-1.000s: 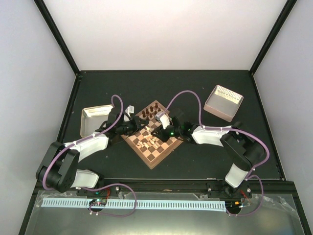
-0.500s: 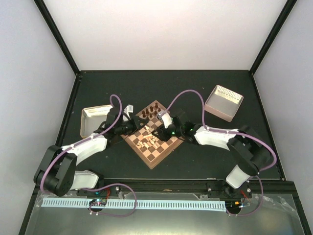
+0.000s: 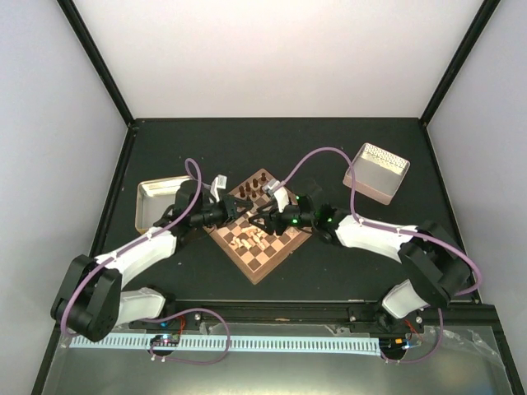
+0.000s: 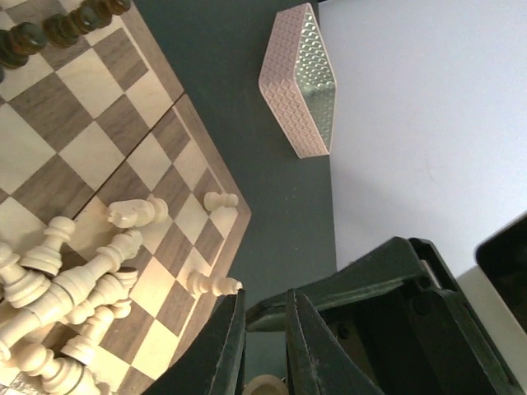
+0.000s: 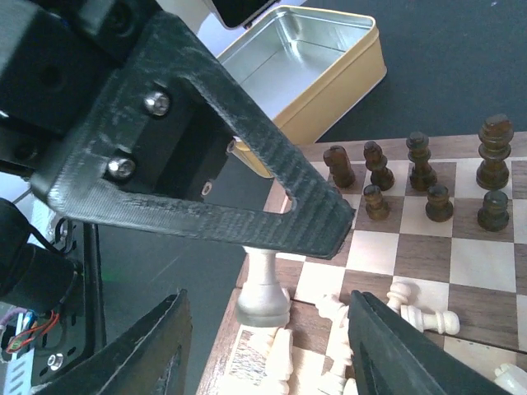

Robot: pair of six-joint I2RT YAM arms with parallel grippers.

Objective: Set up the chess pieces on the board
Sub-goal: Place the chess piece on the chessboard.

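The board [image 3: 265,257] lies corner-on between the arms. Dark chess pieces [image 5: 428,177] stand in rows at its far corner [image 3: 257,188]. Several pale chess pieces [image 4: 66,288] lie in a heap on its middle squares [image 3: 247,241]. My left gripper [image 3: 240,211] is shut on one pale chess piece [image 5: 263,288], held upright by its top over the board's left edge. In the left wrist view only that piece's end [image 4: 268,385] shows between the fingers of the left gripper [image 4: 263,300]. My right gripper [image 5: 268,362] is open, its fingers [image 5: 148,354] well apart on either side of that piece, touching nothing.
A shallow metal tray [image 3: 156,202] sits left of the board, close behind the left gripper [image 5: 305,66]. A pinkish bin [image 3: 376,173] stands at the back right [image 4: 300,78]. Both arms meet over the board's far half.
My right gripper has opened wide around the pale piece. The left gripper has stayed shut on it. The right arm has drawn back a little to the right, and the left gripper has hardly moved.
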